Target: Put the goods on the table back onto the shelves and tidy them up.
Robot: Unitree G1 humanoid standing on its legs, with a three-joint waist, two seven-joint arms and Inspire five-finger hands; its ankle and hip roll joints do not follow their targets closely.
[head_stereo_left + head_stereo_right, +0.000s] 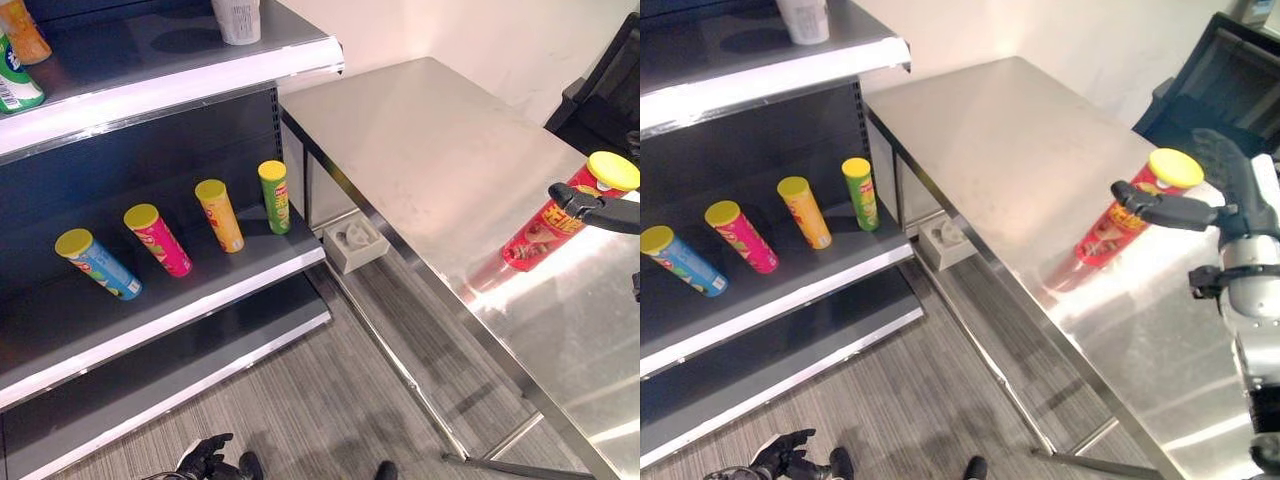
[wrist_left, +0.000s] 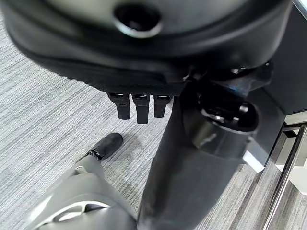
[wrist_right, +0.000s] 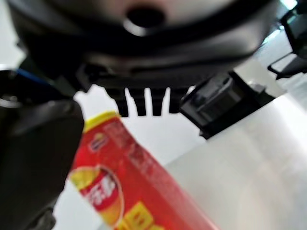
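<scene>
Red can (image 1: pixel 1118 222) near steel table (image 1: pixel 1020 150) edge

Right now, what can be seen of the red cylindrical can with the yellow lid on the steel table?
The red cylindrical can with a yellow lid stands upright on the bare stainless steel table, apparently cardboard with a plastic lid and printed labelling. The right hand reaches around its upper part, thumb across the front, fingers straight, not clearly gripping.

A red chip can (image 1: pixel 1127 221) with a yellow lid is standing upright on the steel table (image 1: pixel 1020 150); four more cans (image 1: pixel 185 228) are standing along the middle shelf (image 1: pixel 190 290).
</scene>
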